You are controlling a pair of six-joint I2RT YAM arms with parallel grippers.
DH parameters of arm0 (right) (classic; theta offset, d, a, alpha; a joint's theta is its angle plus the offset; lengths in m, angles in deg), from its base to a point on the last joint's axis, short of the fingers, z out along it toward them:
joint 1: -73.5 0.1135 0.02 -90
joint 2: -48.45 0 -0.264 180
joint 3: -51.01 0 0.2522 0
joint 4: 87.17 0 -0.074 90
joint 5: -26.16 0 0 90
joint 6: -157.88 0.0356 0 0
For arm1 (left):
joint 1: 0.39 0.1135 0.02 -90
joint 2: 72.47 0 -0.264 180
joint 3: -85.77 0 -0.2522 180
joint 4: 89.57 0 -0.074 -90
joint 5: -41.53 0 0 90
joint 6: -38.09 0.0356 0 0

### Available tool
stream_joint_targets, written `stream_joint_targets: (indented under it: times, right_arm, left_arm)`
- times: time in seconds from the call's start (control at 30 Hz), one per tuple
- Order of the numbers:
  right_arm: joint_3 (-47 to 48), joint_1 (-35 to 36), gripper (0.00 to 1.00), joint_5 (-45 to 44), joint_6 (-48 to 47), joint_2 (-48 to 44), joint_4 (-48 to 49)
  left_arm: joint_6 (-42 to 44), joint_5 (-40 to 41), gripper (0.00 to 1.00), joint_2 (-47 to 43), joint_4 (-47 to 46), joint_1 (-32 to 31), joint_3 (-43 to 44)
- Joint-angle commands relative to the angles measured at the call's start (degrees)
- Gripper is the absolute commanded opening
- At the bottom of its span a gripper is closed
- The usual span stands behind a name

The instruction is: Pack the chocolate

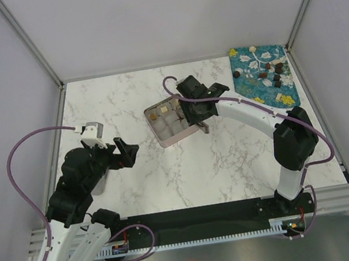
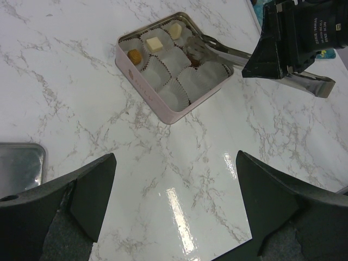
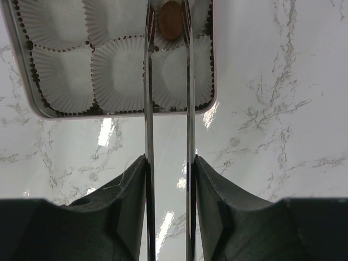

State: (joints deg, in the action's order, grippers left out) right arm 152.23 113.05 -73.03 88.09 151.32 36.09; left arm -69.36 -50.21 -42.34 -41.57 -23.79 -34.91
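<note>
Maybe a third done: the square pink metal tin (image 2: 142, 84) has three bits of chocolate (image 2: 154, 43) in white paper cups, and a round brown one sits in its cup between the parted tips of the thin metal tongs (image 3: 148, 109) held by the right gripper (image 3: 169, 168). More are on the teal patterned cloth (image 1: 244, 71) at 2 o'clock. The left gripper (image 2: 175, 157) is spread wide and holds nothing.

Glossy marbled table (image 2: 179, 179), shiny metal tongs (image 2: 228, 53), paper cups (image 3: 117, 76)

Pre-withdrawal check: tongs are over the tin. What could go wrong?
1. The brown chocolate lies in a paper cup between the tongs' parted tips; it may stick to them or get pushed off-centre.
2. The tips could snag the light cups when the right gripper withdraws, dragging them from the tin.
</note>
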Motion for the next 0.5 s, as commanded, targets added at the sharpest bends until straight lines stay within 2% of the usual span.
stream_joint_targets:
  times: [0.0, 0.13, 0.27, 0.37, 0.47]
  right_arm:
    - [3.9, 0.2, 0.45, -1.4, -0.1, -1.9, 0.2]
    - [5.7, 0.2, 0.44, -1.5, -0.5, -2.9, -0.5]
    - [7.4, -0.1, 0.44, -5.9, -1.8, -4.6, -1.9]
    - [8.2, -2.4, 0.43, -8.8, -3.5, -5.3, -2.8]
    - [7.7, -7.6, 0.43, -8.7, -4.8, -5.7, -2.7]
  left_arm:
    - [1.7, 0.7, 1.00, -0.5, -0.6, -0.2, 0.3]
    - [1.7, 0.7, 1.00, -0.3, -0.6, -0.2, 0.3]
    - [1.7, 0.7, 1.00, -0.6, -0.4, -0.2, 0.3]
    - [1.7, 0.7, 1.00, -0.6, -0.4, -0.2, 0.4]
    - [1.8, 0.7, 1.00, -0.6, -0.4, -0.2, 0.3]
